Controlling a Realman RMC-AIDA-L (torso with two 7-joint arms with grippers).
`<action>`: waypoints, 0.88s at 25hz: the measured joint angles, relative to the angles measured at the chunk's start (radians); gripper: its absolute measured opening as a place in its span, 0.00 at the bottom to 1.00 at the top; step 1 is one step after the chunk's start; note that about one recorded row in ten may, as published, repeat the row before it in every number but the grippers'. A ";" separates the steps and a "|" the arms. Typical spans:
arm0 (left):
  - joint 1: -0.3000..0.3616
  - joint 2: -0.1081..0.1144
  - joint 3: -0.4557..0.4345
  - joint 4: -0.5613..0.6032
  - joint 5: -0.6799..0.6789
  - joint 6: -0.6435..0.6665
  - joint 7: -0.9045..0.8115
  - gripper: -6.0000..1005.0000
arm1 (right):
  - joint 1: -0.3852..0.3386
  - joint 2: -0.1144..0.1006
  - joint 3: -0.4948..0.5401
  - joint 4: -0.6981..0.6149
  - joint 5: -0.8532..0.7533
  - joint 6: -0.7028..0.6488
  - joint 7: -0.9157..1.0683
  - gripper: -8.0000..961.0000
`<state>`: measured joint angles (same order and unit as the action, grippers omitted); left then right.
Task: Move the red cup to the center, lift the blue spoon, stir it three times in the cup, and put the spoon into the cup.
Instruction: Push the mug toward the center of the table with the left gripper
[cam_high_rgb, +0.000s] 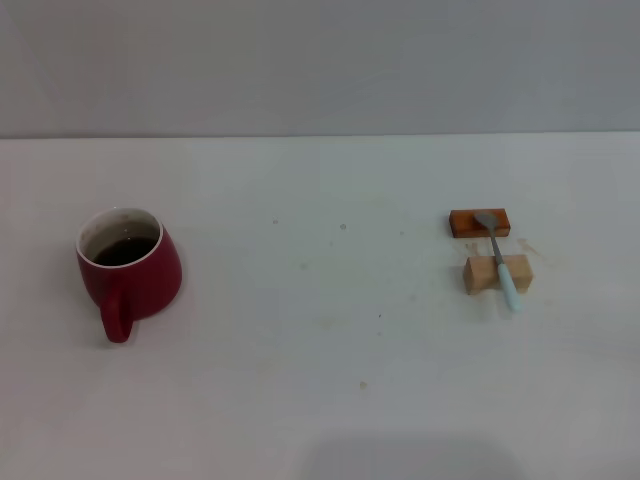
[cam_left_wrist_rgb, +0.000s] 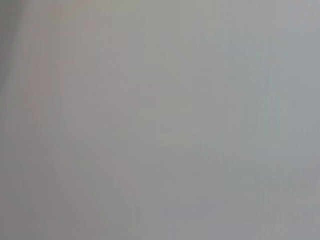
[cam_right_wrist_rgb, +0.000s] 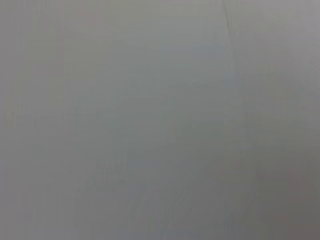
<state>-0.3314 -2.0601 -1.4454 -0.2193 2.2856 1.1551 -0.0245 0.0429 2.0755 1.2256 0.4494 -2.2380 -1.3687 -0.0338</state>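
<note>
The red cup (cam_high_rgb: 129, 266) sits at the left of the head frame, handle toward the bottom edge, dark liquid inside, well apart from the blue spoon (cam_high_rgb: 500, 262), which rests at the right across an orange-brown block (cam_high_rgb: 480, 222) and a pale wooden block (cam_high_rgb: 497, 274) on the white table (cam_high_rgb: 330, 370). Neither gripper is in view, so their state cannot be told. Judging by this, nothing has begun; the first move calls for grasping the cup and shifting it rightward to the center.

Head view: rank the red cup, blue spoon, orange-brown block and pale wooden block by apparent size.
1. red cup, clearly largest.
2. blue spoon, longest of the rest but slim.
3. pale wooden block and orange-brown block: alike, so unranked.
</note>
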 joint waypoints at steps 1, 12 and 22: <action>0.000 0.000 0.000 0.000 0.000 0.000 0.000 0.86 | 0.000 0.000 0.000 0.000 0.000 0.000 0.000 0.71; 0.000 0.000 0.001 0.000 0.000 0.000 0.000 0.86 | 0.000 0.000 0.000 0.000 0.000 0.001 0.000 0.71; 0.002 0.001 0.022 0.000 0.002 -0.003 0.001 0.85 | 0.000 0.000 0.000 0.000 0.000 0.000 0.000 0.71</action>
<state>-0.3298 -2.0594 -1.4237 -0.2193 2.2875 1.1520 -0.0235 0.0429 2.0755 1.2254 0.4494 -2.2381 -1.3683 -0.0342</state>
